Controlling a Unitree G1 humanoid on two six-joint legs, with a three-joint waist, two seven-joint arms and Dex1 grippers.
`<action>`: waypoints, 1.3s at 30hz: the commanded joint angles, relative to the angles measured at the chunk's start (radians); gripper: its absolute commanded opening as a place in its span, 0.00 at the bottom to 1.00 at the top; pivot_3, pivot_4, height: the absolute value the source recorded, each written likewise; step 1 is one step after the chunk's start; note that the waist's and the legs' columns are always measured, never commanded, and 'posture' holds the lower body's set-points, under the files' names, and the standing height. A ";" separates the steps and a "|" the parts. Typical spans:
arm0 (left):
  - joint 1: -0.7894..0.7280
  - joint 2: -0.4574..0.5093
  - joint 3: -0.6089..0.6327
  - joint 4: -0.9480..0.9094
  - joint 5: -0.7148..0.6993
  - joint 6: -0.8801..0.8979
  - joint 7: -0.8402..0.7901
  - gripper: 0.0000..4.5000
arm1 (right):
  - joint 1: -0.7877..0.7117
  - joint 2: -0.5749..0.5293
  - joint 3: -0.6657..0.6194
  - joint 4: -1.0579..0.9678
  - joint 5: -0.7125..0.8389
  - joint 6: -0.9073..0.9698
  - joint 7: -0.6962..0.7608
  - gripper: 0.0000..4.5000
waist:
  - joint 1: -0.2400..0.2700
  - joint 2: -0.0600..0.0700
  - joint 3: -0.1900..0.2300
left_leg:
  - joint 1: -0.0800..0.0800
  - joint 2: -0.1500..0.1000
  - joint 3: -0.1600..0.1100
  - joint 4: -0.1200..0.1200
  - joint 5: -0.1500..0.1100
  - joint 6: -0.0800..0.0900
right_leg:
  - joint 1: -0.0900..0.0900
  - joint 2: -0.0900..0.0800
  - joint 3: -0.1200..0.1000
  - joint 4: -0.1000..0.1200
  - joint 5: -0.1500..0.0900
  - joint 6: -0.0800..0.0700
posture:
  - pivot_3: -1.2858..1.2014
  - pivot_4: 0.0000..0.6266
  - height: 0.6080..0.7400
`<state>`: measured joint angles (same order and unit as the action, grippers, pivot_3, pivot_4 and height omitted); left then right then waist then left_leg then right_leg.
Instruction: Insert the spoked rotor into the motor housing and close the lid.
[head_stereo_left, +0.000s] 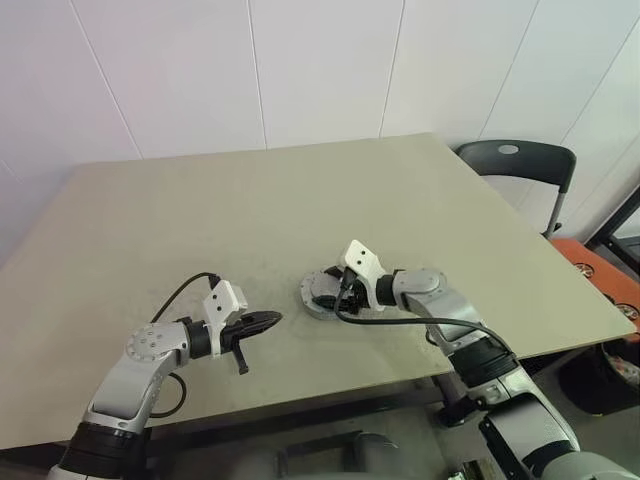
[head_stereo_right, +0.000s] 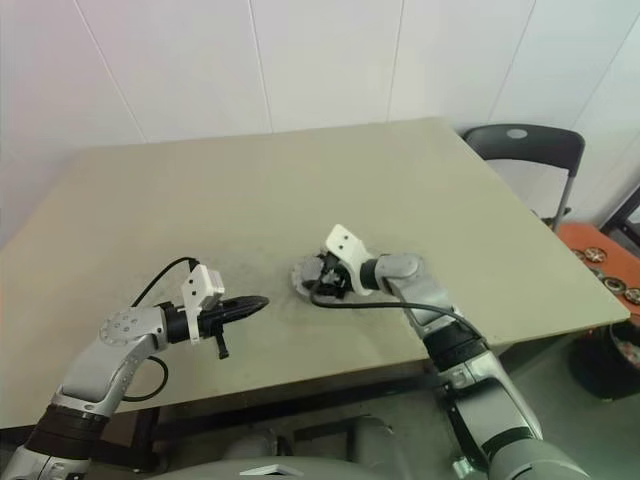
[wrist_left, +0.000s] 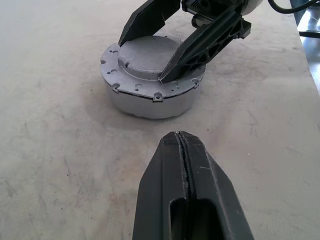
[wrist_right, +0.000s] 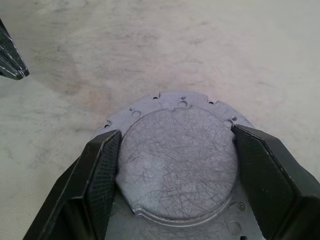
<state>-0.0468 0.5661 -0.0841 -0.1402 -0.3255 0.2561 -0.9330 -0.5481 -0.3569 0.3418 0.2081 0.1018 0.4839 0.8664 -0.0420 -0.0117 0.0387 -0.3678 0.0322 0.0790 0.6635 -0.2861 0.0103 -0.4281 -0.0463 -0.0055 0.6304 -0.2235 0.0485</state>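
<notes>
Two grippers are working over the beige table (head_stereo_left: 250, 210). Right gripper (wrist_right: 172, 150) is reaching down onto the motor housing (wrist_left: 150, 97), which is sitting on the table near its front edge, roughly centre. Lid (wrist_right: 177, 160) is lying flat on top of the housing, plain scratched grey face up, inside the housing's flange ring with its small holes. Right fingers (wrist_right: 100, 170) are standing spread, one on each side of the lid's raised disc; both pads are sitting at the lid's edge, and from the right wrist view they are looking just about in contact with it, though I cannot tell if they are actually squeezing. In the left wrist view the same two fingers are angling down over the lid from above.

Left gripper (wrist_left: 186, 150) is hanging just above the table, pointing at the housing from the robot's left, near it but clearly apart. Its fingers are pressed together, only a thin seam between them, gripping nothing.

Spoked rotor is not identifiable under the lid. Dark folding chair (head_stereo_left: 520, 165) is standing past the table's far right corner.
</notes>
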 joint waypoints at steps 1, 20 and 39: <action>-0.016 0.004 0.011 -0.021 0.001 -0.012 0.002 0.00 | 0.027 -0.031 0.041 0.033 -0.005 0.101 0.063 0.69 | 0.001 0.000 0.000 | 0.000 0.000 0.000 0.000 0.000 0.000 | 0.000 0.000 0.000 0.000 0.000 0.000 | 0.52 0.00 1.00; -0.024 -0.003 0.003 -0.017 0.013 -0.014 0.008 0.00 | -0.034 0.027 -0.052 0.129 -0.012 0.010 -0.039 0.69 | -0.006 0.000 -0.001 | 0.012 0.001 -0.001 0.000 -0.002 -0.004 | 0.005 0.000 0.000 -0.001 0.000 -0.001 | 0.52 0.00 1.00; -0.025 0.000 -0.001 -0.018 0.013 -0.012 0.008 0.00 | -0.020 0.007 0.022 0.140 -0.047 0.032 -0.012 0.69 | 0.001 0.001 -0.001 | 0.011 0.001 0.001 -0.002 -0.003 -0.004 | 0.001 -0.004 -0.001 -0.004 0.000 -0.001 | 0.52 0.00 1.00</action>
<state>-0.0531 0.5612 -0.0927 -0.1379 -0.3129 0.2534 -0.9236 -0.5945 -0.3333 0.3274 0.3204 0.1013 0.4615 0.8546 -0.0406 -0.0102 0.0382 -0.3571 0.0328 0.0800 0.6600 -0.2887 0.0058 -0.4265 -0.0510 -0.0065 0.6253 -0.2230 0.0471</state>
